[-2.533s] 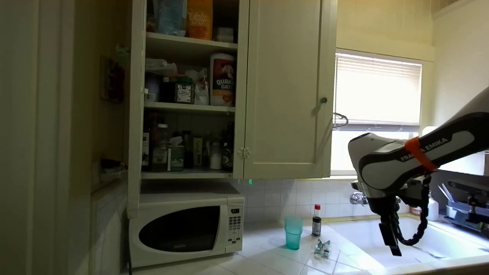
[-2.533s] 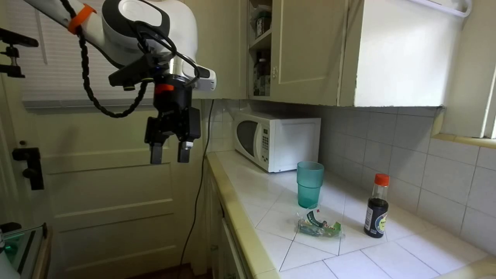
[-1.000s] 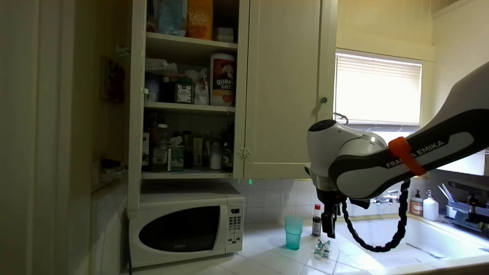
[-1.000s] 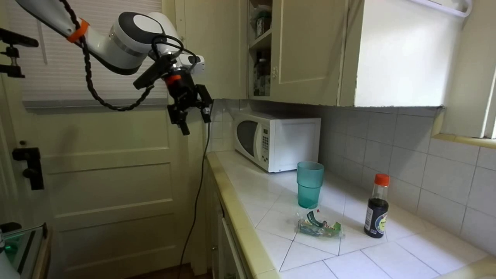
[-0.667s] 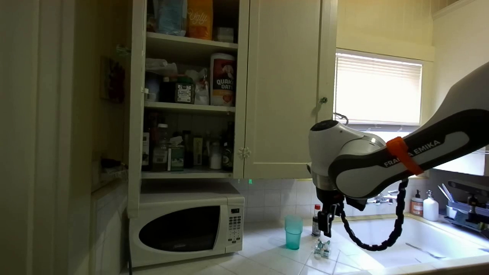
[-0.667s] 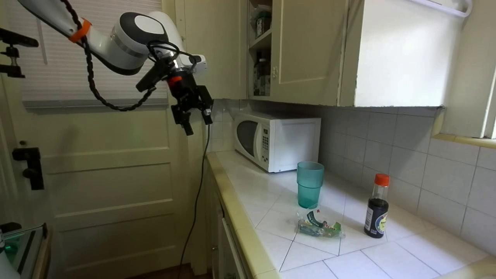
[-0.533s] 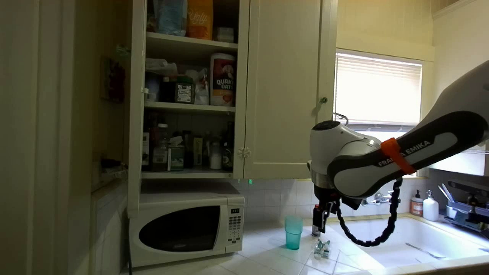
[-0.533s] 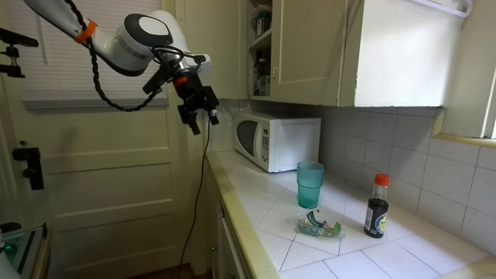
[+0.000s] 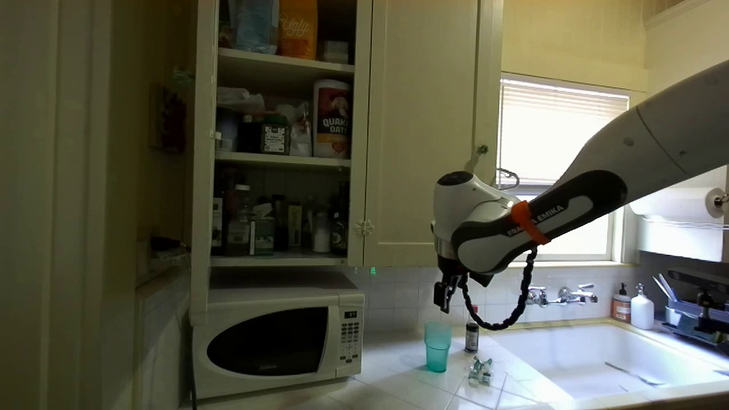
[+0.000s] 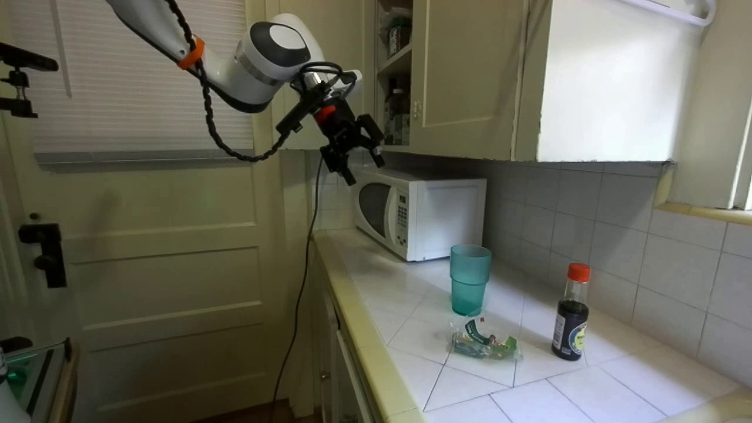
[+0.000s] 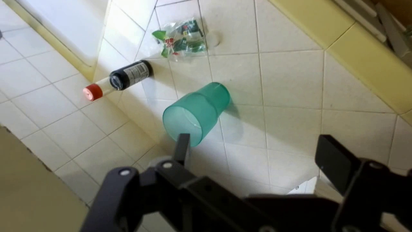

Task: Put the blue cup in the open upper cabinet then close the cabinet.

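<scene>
The blue cup (image 9: 437, 348), a translucent teal tumbler, stands upright on the tiled counter in both exterior views. My gripper (image 10: 365, 169) hangs tilted in the air, higher than the cup and apart from it. In the wrist view the gripper (image 11: 257, 149) is open wide with nothing between its fingers; its left fingertip overlaps the rim of the cup (image 11: 206, 106) in the picture only. The upper cabinet (image 9: 282, 261) stands open above the microwave, its shelves crowded with jars, bottles and boxes. Its door (image 9: 202, 171) shows nearly edge-on at the left.
Near the cup are a dark bottle with a red cap (image 10: 571, 320) and a crumpled clear wrapper (image 10: 483, 343). A white microwave (image 9: 279, 341) sits under the open cabinet. A neighbouring closed cabinet door (image 9: 424, 131) hangs beside it, and the sink (image 9: 592, 353) lies to the right.
The arm has swung toward the open cabinet and the gripper has risen, leaving the red-capped bottle more exposed. The gripper has stayed open; the cup and cabinet have not moved.
</scene>
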Tool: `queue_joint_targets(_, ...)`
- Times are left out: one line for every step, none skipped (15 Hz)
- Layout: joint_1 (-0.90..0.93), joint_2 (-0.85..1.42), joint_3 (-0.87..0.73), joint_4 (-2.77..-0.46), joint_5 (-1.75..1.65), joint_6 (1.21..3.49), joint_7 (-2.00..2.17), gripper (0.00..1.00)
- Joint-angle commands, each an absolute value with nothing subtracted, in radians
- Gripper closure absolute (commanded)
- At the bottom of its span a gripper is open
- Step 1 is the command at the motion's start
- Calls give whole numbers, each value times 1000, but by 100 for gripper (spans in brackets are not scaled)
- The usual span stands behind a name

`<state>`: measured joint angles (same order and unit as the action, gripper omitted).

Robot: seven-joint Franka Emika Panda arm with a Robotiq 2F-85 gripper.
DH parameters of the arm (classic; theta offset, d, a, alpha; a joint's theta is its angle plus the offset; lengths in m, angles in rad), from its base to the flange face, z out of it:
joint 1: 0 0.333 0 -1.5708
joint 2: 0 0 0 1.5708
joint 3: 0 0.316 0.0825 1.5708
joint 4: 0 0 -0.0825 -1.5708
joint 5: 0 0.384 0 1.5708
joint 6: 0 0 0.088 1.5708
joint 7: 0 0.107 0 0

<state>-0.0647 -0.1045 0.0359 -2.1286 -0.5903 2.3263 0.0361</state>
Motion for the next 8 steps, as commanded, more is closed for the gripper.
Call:
queue_joint_targets(-34, -12, 51, -2006, -696, 2295, 38, 0)
queue_joint_targets(-20, 4, 57, -1987, -727, 2296, 38, 0)
queue_joint_targets(-4, 15, 66, -1972, -755, 2292, 35, 0)
queue_joint_targets(11, 29, 72, -1953, -783, 2287, 36, 0)
queue_joint_targets(26, 37, 79, -1940, -813, 2282, 39, 0)
queue_joint_targets(40, 49, 85, -1925, -841, 2278, 48, 0)
queue_joint_targets(52, 59, 88, -1908, -857, 2272, 46, 0)
queue_joint_targets(63, 67, 92, -1897, -874, 2266, 41, 0)
